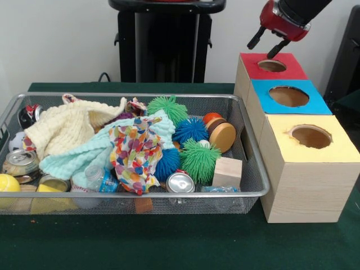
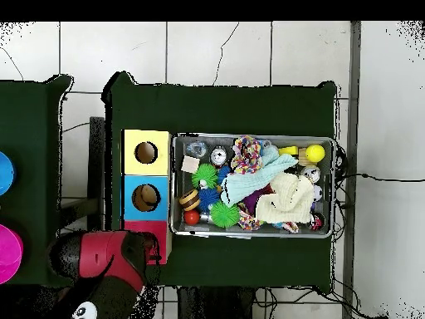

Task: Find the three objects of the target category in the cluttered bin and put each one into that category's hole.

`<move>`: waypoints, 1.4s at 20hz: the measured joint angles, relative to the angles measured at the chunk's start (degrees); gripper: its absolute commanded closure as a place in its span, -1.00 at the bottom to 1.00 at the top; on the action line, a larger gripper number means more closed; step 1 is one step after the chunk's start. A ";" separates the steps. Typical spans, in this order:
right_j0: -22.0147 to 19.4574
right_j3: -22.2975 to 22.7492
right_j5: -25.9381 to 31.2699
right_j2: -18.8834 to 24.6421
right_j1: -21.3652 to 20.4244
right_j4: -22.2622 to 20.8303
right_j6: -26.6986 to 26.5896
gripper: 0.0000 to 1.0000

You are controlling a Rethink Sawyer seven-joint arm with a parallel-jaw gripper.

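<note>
The wire mesh bin (image 1: 140,97) lies on the green table, packed with clutter; it also shows in the overhead view (image 2: 249,138). No animal-shaped toy figures show; cloths cover much of the bin. The red-topped hole (image 1: 271,66) is at the far end of the wooden box row. My gripper (image 1: 266,45) hangs just above that hole, left of its centre. It is open, with nothing between the fingers. In the overhead view the arm (image 2: 108,257) covers most of the red top (image 2: 143,226).
The blue-topped hole (image 1: 288,96) and the yellow-topped hole (image 1: 310,136) sit nearer the camera. The bin holds a cream cloth (image 1: 62,126), a mint cloth (image 1: 84,154), a dotted cloth (image 1: 135,154), spiky balls (image 1: 199,160), a can (image 1: 180,183), a wooden block (image 1: 228,171) and a yellow ball (image 1: 7,184).
</note>
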 measured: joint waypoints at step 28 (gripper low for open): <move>-0.74 -1.10 0.01 -2.03 -4.31 -3.98 0.00 -1.00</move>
